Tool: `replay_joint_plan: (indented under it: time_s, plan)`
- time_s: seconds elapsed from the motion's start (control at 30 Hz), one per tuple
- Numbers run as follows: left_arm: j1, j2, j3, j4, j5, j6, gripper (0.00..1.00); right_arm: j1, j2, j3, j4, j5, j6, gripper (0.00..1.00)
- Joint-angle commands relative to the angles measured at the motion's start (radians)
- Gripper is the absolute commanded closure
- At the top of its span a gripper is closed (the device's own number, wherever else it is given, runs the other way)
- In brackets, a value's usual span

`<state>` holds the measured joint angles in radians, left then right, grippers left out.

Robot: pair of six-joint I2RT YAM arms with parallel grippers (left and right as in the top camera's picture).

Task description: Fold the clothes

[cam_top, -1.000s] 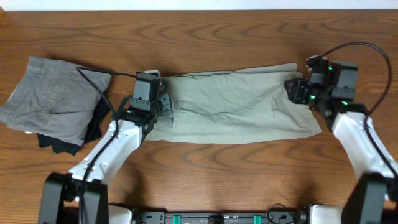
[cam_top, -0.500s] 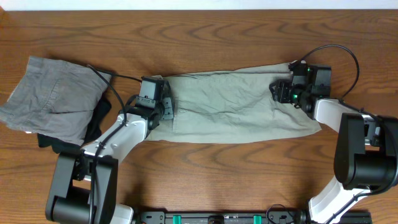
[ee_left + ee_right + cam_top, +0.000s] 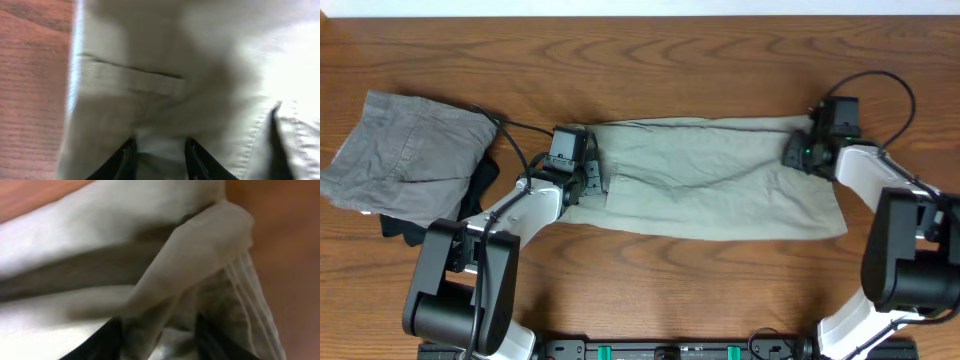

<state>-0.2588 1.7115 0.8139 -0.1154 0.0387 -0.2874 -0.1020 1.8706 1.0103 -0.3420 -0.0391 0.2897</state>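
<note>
The light khaki-green shorts (image 3: 710, 190) lie flat as a long band across the middle of the table. My left gripper (image 3: 590, 180) sits at the shorts' left end and is part open over the cloth (image 3: 160, 152), next to a stitched pocket seam (image 3: 130, 75). My right gripper (image 3: 798, 152) sits at the far right corner of the shorts and is part open around a bunched fold of the same cloth (image 3: 160, 330). Both wrist views are filled with khaki fabric, with a pale blue edge (image 3: 75, 60) in the left one.
Darker grey folded shorts (image 3: 410, 160) lie at the far left on a small black garment (image 3: 470, 205). Cables run from both arms over the wooden table (image 3: 670, 60). Bare wood shows beside the cloth in both wrist views (image 3: 30, 75) (image 3: 280, 240).
My right gripper has moved down to the table. My left gripper has moved down, still on the left end.
</note>
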Motion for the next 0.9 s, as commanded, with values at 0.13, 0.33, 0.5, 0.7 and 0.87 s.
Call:
replay_joint_plan:
  time_s: [0.13,0.33,0.5,0.7,0.87]
  plan:
    - [0.006,0.032,-0.005,-0.09,0.031,0.005,0.65,-0.127,0.139,-0.116,-0.211,0.184,0.17,0.59]
    - [0.006,0.016,-0.005,-0.169,0.034,0.006,0.66,-0.128,0.138,-0.116,-0.228,0.147,0.17,0.62]
    - [0.005,-0.103,-0.004,-0.223,0.047,0.051,0.65,-0.127,0.129,-0.116,-0.198,0.095,0.13,0.62]
    - [0.032,-0.336,-0.004,-0.235,0.014,0.051,0.37,-0.126,0.083,-0.116,-0.182,0.072,0.079,0.6]
    - [0.109,-0.391,-0.005,-0.232,0.014,0.074,0.27,-0.126,0.055,-0.116,-0.177,0.068,0.052,0.59]
